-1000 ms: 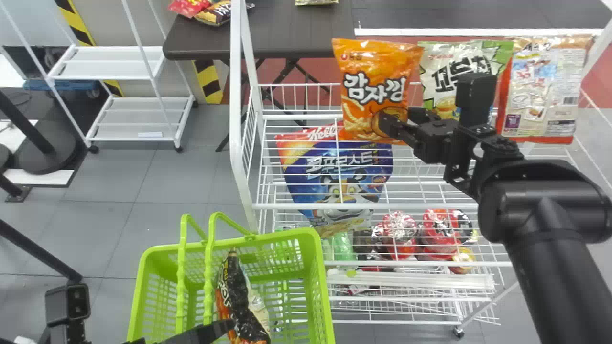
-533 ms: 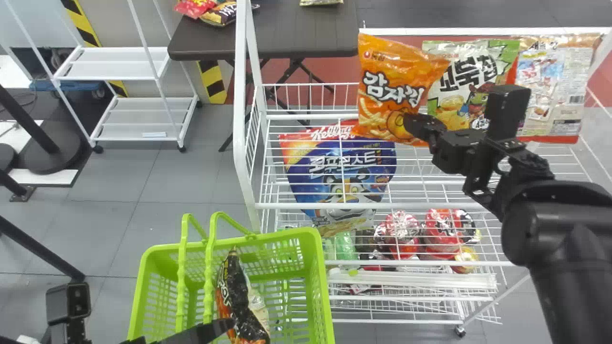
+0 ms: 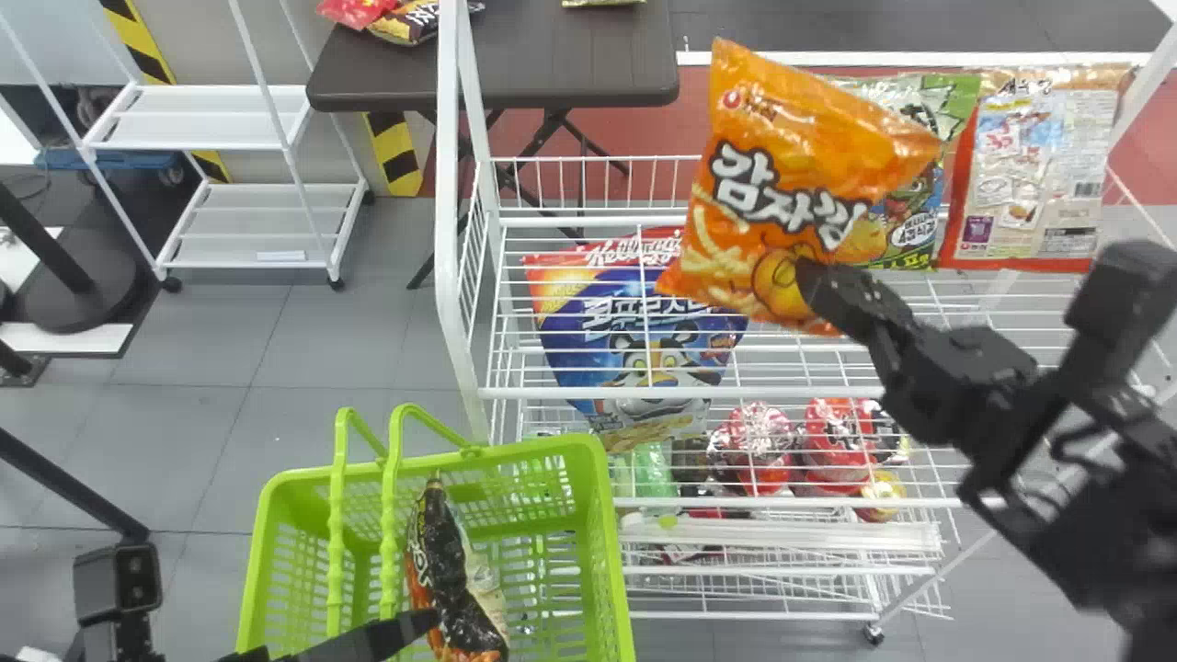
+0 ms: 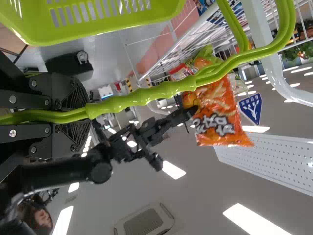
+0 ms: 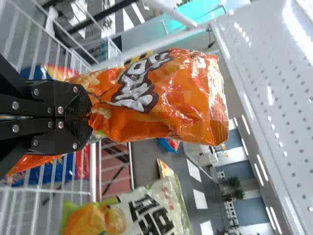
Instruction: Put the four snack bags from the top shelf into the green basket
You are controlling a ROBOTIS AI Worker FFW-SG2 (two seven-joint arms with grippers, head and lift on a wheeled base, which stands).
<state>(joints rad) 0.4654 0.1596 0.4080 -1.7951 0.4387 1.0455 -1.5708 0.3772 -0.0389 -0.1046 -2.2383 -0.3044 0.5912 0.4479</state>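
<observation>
The right gripper (image 3: 817, 290) pinches the orange potato snack bag (image 3: 782, 184) near its bottom, tilted over the white wire rack (image 3: 588, 223), while the left gripper (image 3: 395, 633) clasps the handles (image 3: 389, 515) of the green basket (image 3: 602, 515) holding a black-and-orange snack bag (image 3: 451, 579)

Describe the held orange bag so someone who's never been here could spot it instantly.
Find the white wire rack, then the robot's right fingers, closed on a snack bag near its bottom edge. It is bright orange with big white lettering, unlike the green-and-white bag partly behind it and the silvery, red-edged bag farther right.
</observation>
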